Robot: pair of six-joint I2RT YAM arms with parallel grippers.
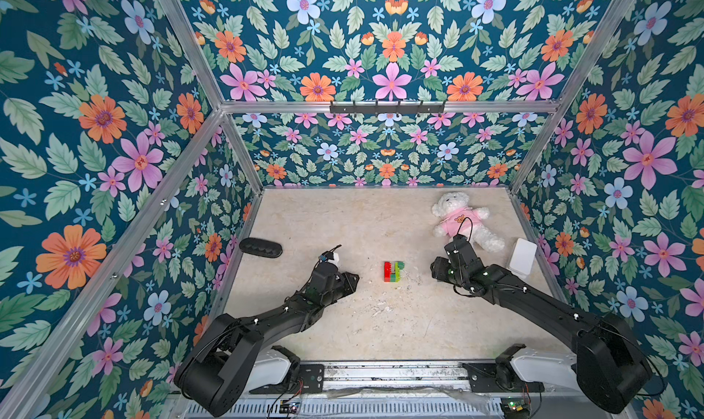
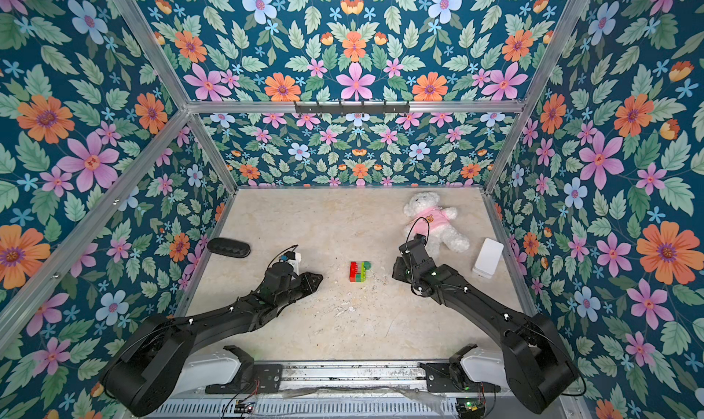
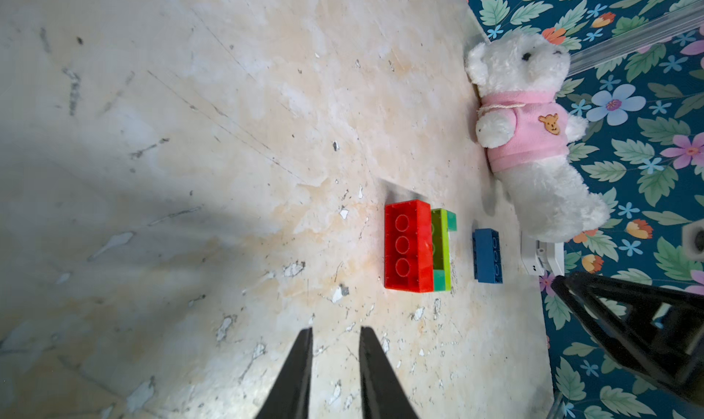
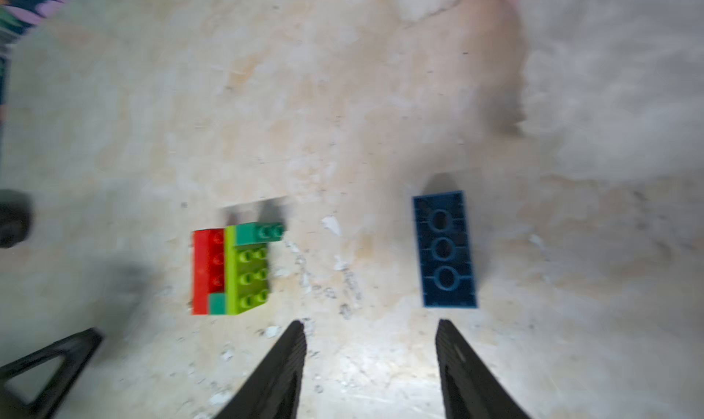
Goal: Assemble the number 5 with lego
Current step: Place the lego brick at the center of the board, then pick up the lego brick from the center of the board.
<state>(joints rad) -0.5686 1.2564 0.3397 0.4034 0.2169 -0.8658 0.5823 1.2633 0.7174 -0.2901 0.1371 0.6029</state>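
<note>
Standing apart and empty, the right end effector (image 4: pixel 371 325) is poised just short of the blue brick (image 4: pixel 444 249), which lies loose on the desk (image 4: pixel 343 112), apart from the red-and-green stack (image 4: pixel 236 270). The brick is best taken across its long sides, so that it can be pressed onto the stack's free dark-green end. The left end effector (image 3: pixel 336 331), slightly parted and empty, could be used as a brace. The teddy (image 1: pixel 461 219) and white box (image 1: pixel 524 257) lie near; nothing is seen in the way.
</note>
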